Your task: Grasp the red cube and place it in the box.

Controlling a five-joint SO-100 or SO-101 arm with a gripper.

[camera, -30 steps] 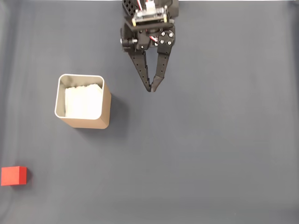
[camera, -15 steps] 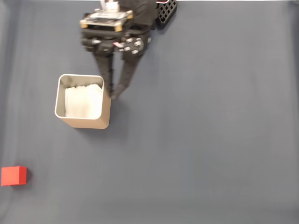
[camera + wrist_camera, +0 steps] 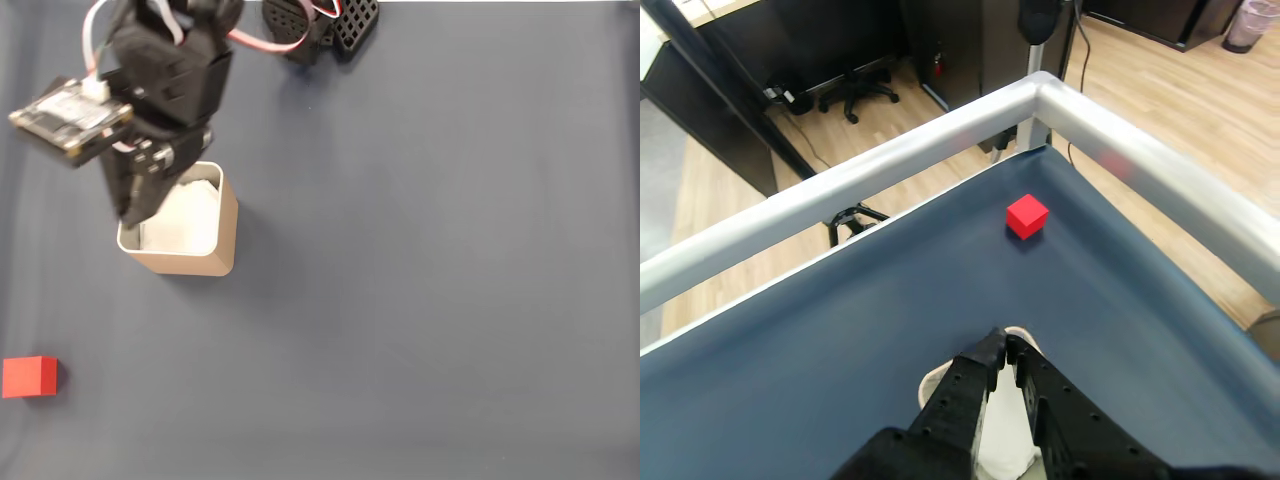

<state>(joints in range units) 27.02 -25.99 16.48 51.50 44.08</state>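
One gripper above box

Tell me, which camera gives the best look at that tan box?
The fixed view: the box shows its rim, tan wall and white lining from above, though the arm covers its upper-left corner. In the wrist view the box is just a pale sliver behind the gripper.

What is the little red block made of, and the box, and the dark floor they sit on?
The red cube looks like matte plastic or painted wood: flat colour, no shine. The box has tan sides like card or plastic, a thin pale cream rim that looks like the same stuff, and a white lining like paper. The table cover looks like dark blue-grey cloth or mat: soft, dull, faintly creased.
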